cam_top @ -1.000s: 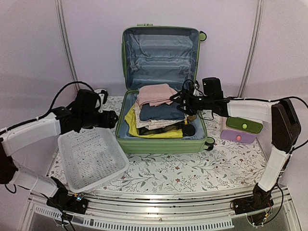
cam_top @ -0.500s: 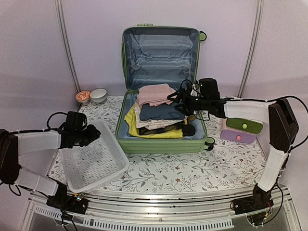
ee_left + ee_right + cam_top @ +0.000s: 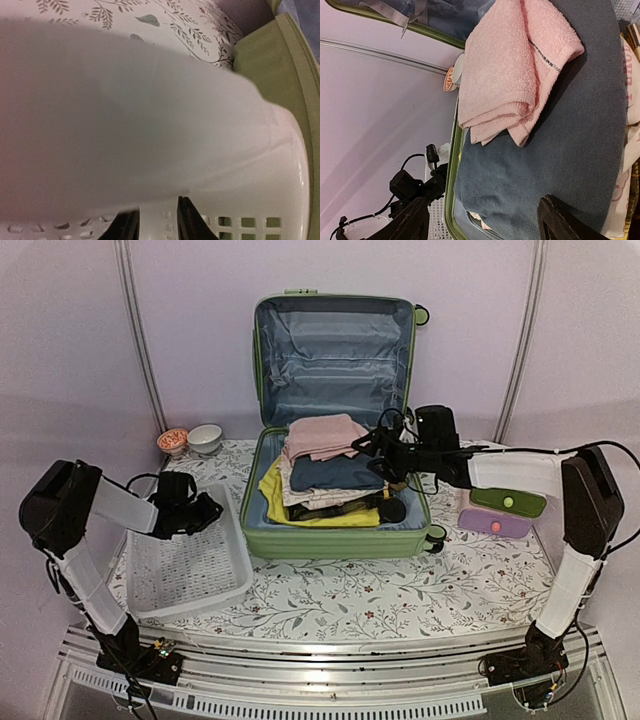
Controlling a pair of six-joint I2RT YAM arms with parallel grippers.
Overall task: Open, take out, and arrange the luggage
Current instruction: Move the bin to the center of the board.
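1. Luggage [image 3: 330, 541]: open at the back middle of the table [image 3: 400, 592], lid upright, base flat and packed with folded clothes.
2. Left gripper [image 3: 207, 511]: at the basket's [image 3: 190, 568] far rim, fingers [image 3: 192, 226] close together inside the basket.
3. Right gripper [image 3: 374, 447]: over the luggage, above the blue towel [image 3: 336, 473], fingers spread wide, nothing between.
4. Pink towel [image 3: 322, 435]: atop the blue towel.

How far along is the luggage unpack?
Done: luggage open, lid upright. In hand: right gripper open above the clothes stack, pink towel on top; left gripper reaches inside the white basket. Left: stack sits inside, basket empty, arranging not begun.
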